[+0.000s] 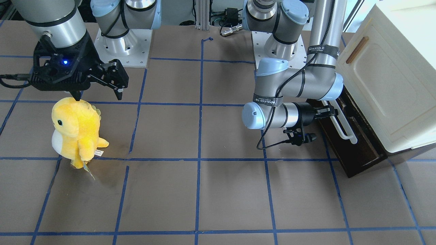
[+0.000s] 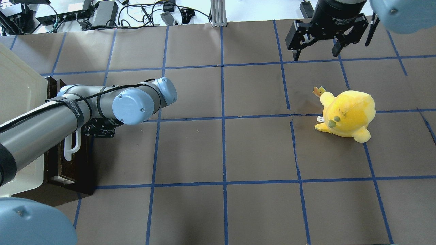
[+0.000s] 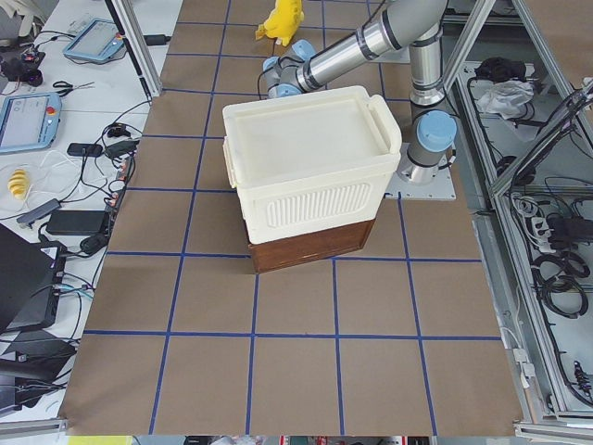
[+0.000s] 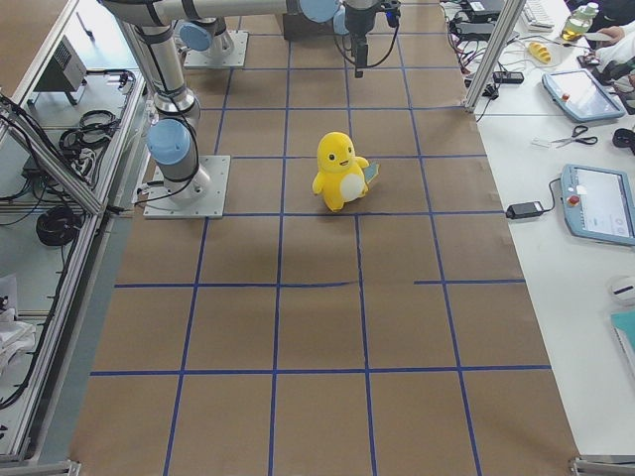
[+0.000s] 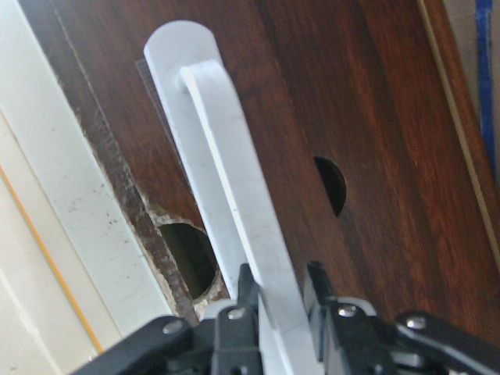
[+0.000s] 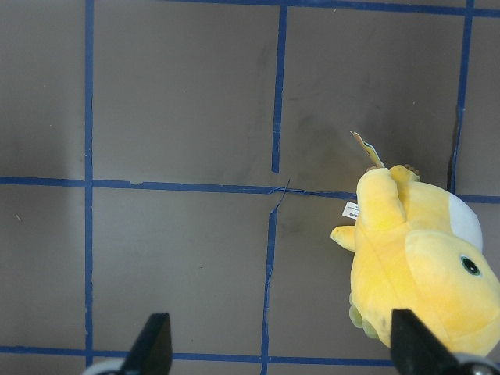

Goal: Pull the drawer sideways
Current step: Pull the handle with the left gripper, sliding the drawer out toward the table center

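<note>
Two arms stand well apart. At the far left the drawer (image 1: pixel 357 149) sits under a cream cabinet (image 2: pixel 17 85), and the left arm (image 2: pixel 41 119) hides much of its front from overhead. Black straps (image 1: pixel 267 101) on that arm seem to read "WANJEED". The left gripper (image 5: pixel 277 281) is clamped on the white bar handle (image 5: pixel 226 156). To the right stands a yellow plush toy (image 2: pixel 347 114). Beyond it the right gripper (image 2: pixel 315 54) hangs spread wide, holding nothing.

Bright even light; soft shadows; left wrist close-up slightly blurred.
</note>
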You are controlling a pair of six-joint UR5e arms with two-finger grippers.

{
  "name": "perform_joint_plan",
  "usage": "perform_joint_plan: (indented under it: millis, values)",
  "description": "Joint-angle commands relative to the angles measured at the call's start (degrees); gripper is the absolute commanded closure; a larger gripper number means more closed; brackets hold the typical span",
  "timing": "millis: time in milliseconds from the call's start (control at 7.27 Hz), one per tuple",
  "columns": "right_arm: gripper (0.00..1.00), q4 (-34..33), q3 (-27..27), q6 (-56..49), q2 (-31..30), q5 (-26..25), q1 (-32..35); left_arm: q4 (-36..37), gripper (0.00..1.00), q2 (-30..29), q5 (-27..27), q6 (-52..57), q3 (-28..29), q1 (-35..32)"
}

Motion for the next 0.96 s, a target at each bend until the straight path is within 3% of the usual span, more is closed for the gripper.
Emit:
perform_joint_plan:
  millis: [0,826]
  values:
    - [0.00,0.0,0.0,-0.1,0.0,0.0,0.0,0.0,0.84,0.0,0.0,0.0,0.0,-0.2]
    - [0.00,0.0,0.0,-0.1,0.0,0.0,0.0,0.3,0.86,0.0,0.2,0.2,0.1,-1.4]
